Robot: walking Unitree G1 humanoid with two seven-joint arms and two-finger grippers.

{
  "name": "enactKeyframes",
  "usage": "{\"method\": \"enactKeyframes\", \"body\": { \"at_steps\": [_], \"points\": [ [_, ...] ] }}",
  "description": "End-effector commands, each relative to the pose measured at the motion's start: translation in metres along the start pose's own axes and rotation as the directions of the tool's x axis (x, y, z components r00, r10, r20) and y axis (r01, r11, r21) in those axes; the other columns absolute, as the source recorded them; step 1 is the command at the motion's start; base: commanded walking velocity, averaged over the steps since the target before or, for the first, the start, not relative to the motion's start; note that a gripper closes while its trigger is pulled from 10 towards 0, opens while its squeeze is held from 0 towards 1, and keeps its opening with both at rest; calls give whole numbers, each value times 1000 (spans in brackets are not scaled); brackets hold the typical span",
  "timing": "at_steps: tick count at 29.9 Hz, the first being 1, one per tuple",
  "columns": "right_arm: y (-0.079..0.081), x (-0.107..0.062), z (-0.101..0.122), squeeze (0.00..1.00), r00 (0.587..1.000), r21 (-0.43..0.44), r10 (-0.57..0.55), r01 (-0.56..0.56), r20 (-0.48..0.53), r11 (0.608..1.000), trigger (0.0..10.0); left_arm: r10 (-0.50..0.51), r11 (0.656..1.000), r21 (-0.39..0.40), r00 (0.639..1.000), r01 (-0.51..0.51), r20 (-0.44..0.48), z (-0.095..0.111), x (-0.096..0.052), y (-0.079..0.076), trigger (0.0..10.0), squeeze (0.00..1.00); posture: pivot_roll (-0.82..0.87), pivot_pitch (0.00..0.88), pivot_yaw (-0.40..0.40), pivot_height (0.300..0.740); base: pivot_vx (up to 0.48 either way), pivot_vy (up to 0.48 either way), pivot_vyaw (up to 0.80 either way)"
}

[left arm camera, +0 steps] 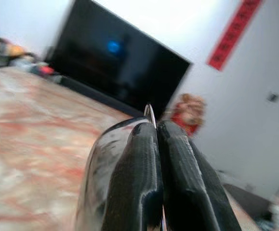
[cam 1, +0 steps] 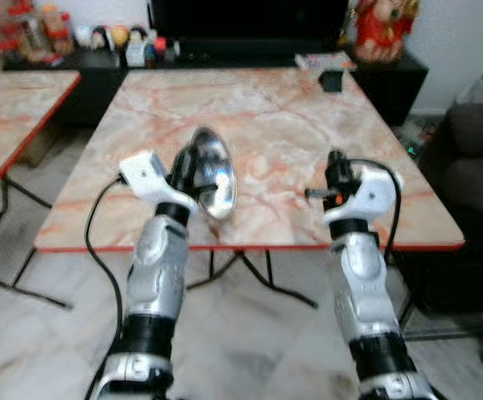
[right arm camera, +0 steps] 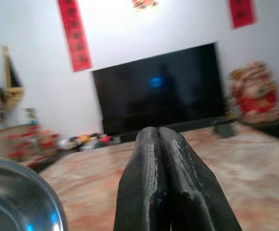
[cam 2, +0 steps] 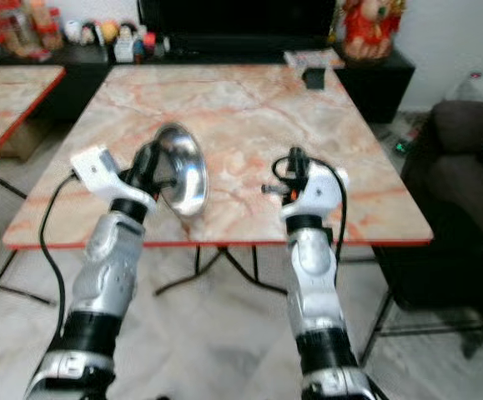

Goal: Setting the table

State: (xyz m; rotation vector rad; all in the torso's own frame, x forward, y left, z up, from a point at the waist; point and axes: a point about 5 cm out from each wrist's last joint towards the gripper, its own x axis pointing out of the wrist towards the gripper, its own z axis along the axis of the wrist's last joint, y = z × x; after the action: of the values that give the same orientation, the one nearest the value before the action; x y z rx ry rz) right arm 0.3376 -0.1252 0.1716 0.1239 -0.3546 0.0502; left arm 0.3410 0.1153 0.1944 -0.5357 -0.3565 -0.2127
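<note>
A shiny steel bowl [cam 1: 213, 172] hangs tilted on edge above the near edge of the marble table [cam 1: 274, 125]. My left gripper [cam 1: 188, 167] is shut on the bowl's rim, and in the left wrist view the thin rim [left arm camera: 150, 113] runs between the two black fingers [left arm camera: 134, 187]. My right gripper [cam 1: 336, 163] is raised over the table's near right part, shut with nothing in it. The right wrist view shows its fingers [right arm camera: 151, 187] pressed together and the bowl [right arm camera: 19, 202] off to one side.
A second marble table [cam 1: 16, 100] stands to my left. Behind the table is a dark TV cabinet [cam 1: 249, 33] with small figurines [cam 1: 116, 37] and a red statue [cam 1: 383, 25]. A small black object [cam 1: 331, 80] lies at the far right. A dark sofa [cam 1: 475, 158] stands at the right.
</note>
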Motion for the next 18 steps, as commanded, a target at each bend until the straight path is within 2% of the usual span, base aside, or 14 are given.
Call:
{"method": "enactKeyframes", "body": {
  "at_steps": [1, 15, 18],
  "points": [
    [3, 1, 0, 0, 1000, 1, 10, -10, -1, 1000, 10000, -19, 1000, 16, 999, 19, 35, 8, 3, -3, 10000, 0, -1, 87, 4, 740, 304, 0, 0],
    [3, -1, 0, 0, 1000, 1, 6, -6, 10, 1000, 10000, -45, 999, 9, 999, 44, 30, 7, 3, -8, 10000, 0, -5, 102, 17, 740, 307, 0, 0],
    [3, -1, 0, 0, 1000, 1, 2, -2, 11, 1000, 10000, -48, 999, 7, 998, 48, 28, 7, 3, -8, 10000, 0, -4, 107, 18, 740, 160, 0, 0]
  ]
}}
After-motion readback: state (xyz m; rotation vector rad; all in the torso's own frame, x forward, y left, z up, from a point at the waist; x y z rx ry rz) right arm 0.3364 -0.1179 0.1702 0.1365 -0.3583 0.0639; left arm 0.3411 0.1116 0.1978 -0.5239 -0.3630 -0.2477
